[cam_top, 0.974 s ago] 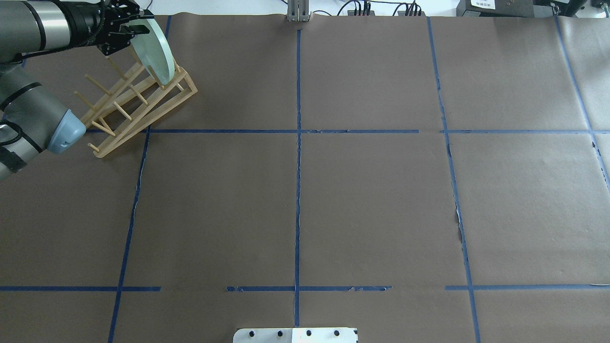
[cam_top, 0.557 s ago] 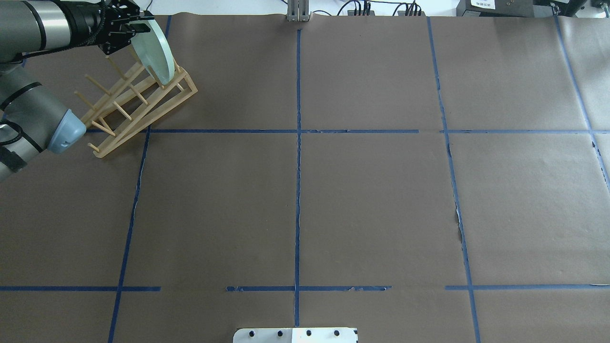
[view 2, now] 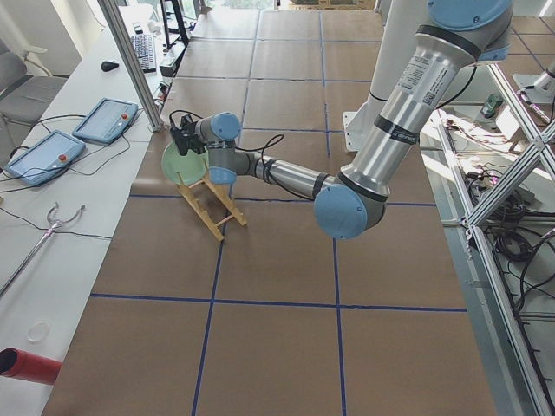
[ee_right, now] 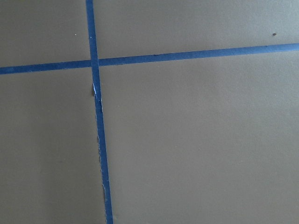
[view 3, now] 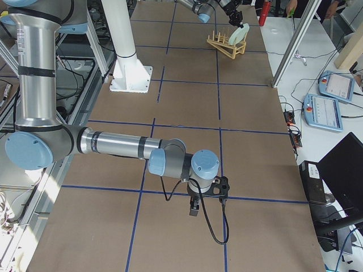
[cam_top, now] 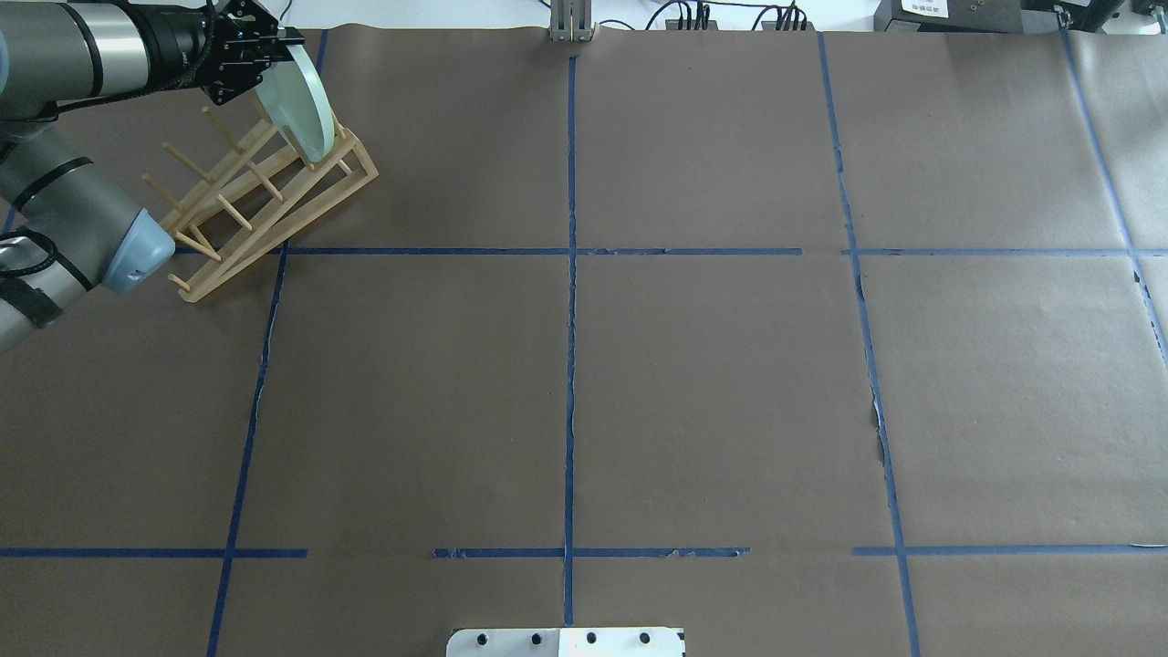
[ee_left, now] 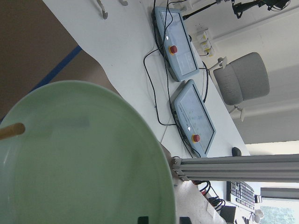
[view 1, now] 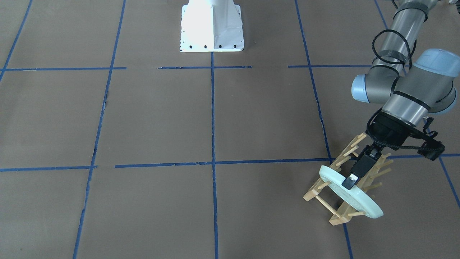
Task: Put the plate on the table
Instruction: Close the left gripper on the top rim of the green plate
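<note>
While the plate (view 1: pixel 360 205) was nowhere near flat on the tabletop (view 1: pixel 161 118) yet, the pickup part looked mostly sorted. It stood on edge in the rack (view 1: pixel 336 219), over at the robot's far-left corner, leaning among the pegs, with one peg crossing its face in the left wrist view. Left hand (view 1: pixel 350 182) was still closing on the upper rim, a finger on each side, so I'd call that a grasp nearly made. Couldn't tell if the bottom edge sat on the rails or had cleared them a bit. Right hand (view 3: pixel 194 208) hung low over bare tabletop, well apart from all this, and only the side camera caught it, so no idea whether it was opened or closed. My read: maybe a third done. Left to do: finish the grip, lift the plate clear of the pegs, carry it over open paper, tip it flat, set it down, let go.
</note>
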You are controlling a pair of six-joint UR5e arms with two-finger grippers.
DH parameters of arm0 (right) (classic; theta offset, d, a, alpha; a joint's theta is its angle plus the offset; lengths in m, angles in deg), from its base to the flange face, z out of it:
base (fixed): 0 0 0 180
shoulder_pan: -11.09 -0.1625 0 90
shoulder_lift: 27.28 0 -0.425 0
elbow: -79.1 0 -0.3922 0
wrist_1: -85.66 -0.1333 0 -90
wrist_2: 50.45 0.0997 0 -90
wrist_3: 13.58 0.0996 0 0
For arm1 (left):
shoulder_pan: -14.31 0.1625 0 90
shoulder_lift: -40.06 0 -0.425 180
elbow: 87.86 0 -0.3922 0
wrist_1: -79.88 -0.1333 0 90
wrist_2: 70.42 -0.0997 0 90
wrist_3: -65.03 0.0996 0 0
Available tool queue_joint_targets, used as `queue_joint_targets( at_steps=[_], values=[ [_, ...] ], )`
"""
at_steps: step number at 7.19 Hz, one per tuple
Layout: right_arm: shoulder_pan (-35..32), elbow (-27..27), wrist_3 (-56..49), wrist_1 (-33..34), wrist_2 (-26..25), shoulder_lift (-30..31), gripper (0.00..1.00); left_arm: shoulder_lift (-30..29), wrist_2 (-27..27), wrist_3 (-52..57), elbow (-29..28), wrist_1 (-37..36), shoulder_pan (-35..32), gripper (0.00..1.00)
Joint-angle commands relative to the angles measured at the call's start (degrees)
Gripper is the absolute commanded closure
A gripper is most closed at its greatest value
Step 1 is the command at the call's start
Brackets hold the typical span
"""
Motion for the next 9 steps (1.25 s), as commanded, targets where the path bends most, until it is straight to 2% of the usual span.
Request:
queue_joint_targets(
  at_steps=[1, 6, 9],
  values=[
    [0.00, 0.00, 0.00, 0.00, 0.00, 0.00, 0.00, -0.07, 0.07, 1.94, 0.05, 0.15, -0.15, 1.00],
    [0.00, 0.00, 0.00, 0.00, 0.00, 0.00, 0.00, 0.28, 0.07, 1.26, 0.49, 3.49, -0.59, 1.00],
    [0.00, 0.00, 0.00, 0.00, 0.00, 0.00, 0.00, 2.11, -0.02, -4.09, 0.49, 10.76, -0.76, 1.00]
  ],
)
